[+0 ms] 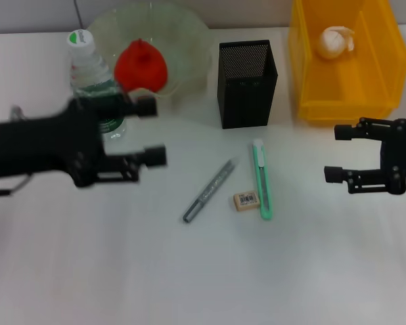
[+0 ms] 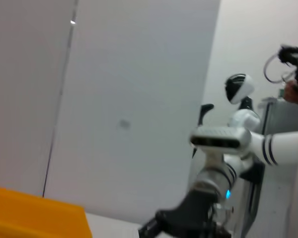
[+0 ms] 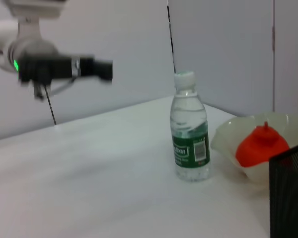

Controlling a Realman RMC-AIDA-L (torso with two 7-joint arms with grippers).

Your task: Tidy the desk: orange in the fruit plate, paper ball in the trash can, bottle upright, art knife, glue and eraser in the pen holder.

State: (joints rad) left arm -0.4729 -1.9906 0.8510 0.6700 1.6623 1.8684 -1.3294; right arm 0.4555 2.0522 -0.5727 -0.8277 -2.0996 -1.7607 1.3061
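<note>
The bottle (image 1: 91, 74) stands upright at the back left, also in the right wrist view (image 3: 189, 129). The orange (image 1: 141, 64) lies in the clear fruit plate (image 1: 193, 47). The paper ball (image 1: 335, 42) lies in the yellow trash can (image 1: 345, 101). The green art knife (image 1: 262, 179), the grey glue stick (image 1: 208, 191) and the eraser (image 1: 246, 200) lie on the table in front of the black mesh pen holder (image 1: 247, 82). My left gripper (image 1: 153, 131) is open and empty, just in front of the bottle. My right gripper (image 1: 336, 154) is open and empty, right of the knife.
The white table (image 1: 203, 271) stretches bare toward me in front of the three small items. The trash can's wall (image 2: 35, 218) shows in the left wrist view. The plate (image 3: 228, 144) and pen holder (image 3: 290, 193) show in the right wrist view.
</note>
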